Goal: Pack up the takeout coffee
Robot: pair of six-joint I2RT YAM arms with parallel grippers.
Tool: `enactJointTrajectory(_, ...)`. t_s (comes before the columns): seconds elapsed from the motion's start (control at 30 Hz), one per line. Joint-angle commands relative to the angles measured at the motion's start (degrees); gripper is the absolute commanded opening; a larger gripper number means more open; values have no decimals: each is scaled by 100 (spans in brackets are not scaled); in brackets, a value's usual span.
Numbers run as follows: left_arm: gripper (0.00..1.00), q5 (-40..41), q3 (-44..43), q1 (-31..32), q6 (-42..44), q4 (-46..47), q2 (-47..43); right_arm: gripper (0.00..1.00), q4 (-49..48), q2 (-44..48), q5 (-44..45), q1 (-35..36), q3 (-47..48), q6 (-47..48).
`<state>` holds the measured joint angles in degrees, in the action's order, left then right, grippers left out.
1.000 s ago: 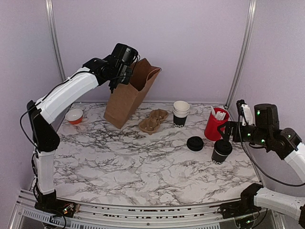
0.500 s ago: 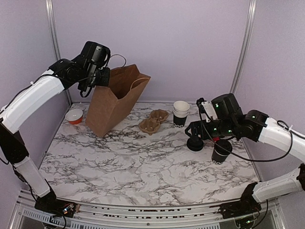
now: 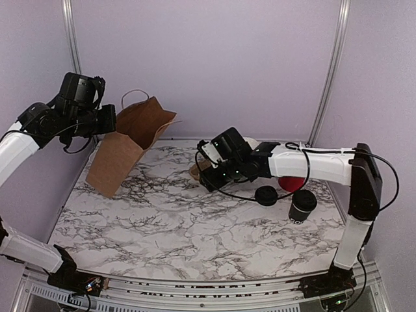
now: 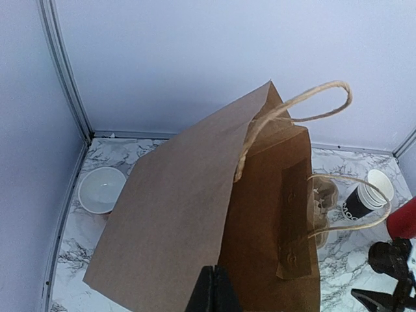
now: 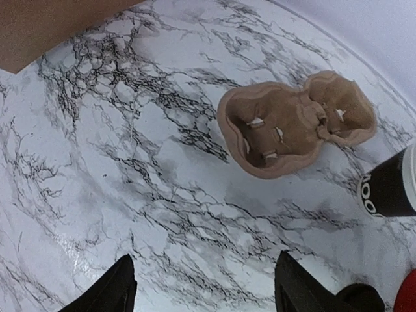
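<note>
The black takeout cup [image 3: 302, 206] stands upright at the right of the marble table, a black lid on it. A loose round black lid [image 3: 266, 195] lies just left of it. My left gripper [image 3: 106, 122] is shut on the rim of a brown paper bag [image 3: 127, 146] and holds it tilted at the back left; the wrist view shows the jaws pinched on the bag's edge [image 4: 214, 292]. My right gripper [image 3: 211, 180] is open and empty, low over the table [image 5: 205, 286] in front of the cup carrier [image 5: 296, 123], well left of the cup.
A brown pulp cup carrier [image 3: 197, 171] lies at mid-back. A stack of white-rimmed cups [image 4: 367, 195] and a red tub [image 3: 292, 184] stand at the back right, partly behind my right arm. A small white bowl [image 4: 102, 190] sits behind the bag.
My left arm has swung left, pulling the bag with it and tipping it further. My right arm has swept from beside the black cup to the table's middle, near the carrier.
</note>
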<state>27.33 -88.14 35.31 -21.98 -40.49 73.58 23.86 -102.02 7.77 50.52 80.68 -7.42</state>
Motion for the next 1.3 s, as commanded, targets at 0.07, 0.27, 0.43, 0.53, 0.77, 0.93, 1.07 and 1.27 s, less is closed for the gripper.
enactJointTrajectory(0.07, 0, -385, 478, -16, -184, 204, -753, 70, -151, -1381, 53, 10, 1327, 876)
enactJointTrajectory(0.27, 0, -504, 649, -24, -158, 272, -1142, 72, -78, -2362, 143, -140, 2072, 1244)
enactJointTrajectory(0.43, 0, -723, 653, -24, -170, 270, -1269, 72, -178, -2845, 41, -194, 2526, 1364)
enactJointTrajectory(0.53, 0, -767, 647, -24, -134, 268, -1339, 72, 9, -3148, 287, -406, 2896, 1406)
enactJointTrajectory(0.77, 0, -691, 738, -24, -52, 276, -1481, 69, 77, -3335, 336, -482, 2979, 1428)
enactJointTrajectory(0.93, 0, -721, 815, -25, 42, 352, -1470, 64, 264, -3417, 191, -482, 2973, 1524)
enactJointTrajectory(1.07, 0, -799, 813, -29, 113, 359, -1413, 60, 378, -3228, -18, -438, 2747, 1512)
enactJointTrajectory(1.27, 0, -783, 772, -24, 163, 382, -1386, 60, 358, -2728, -251, -283, 2074, 1345)
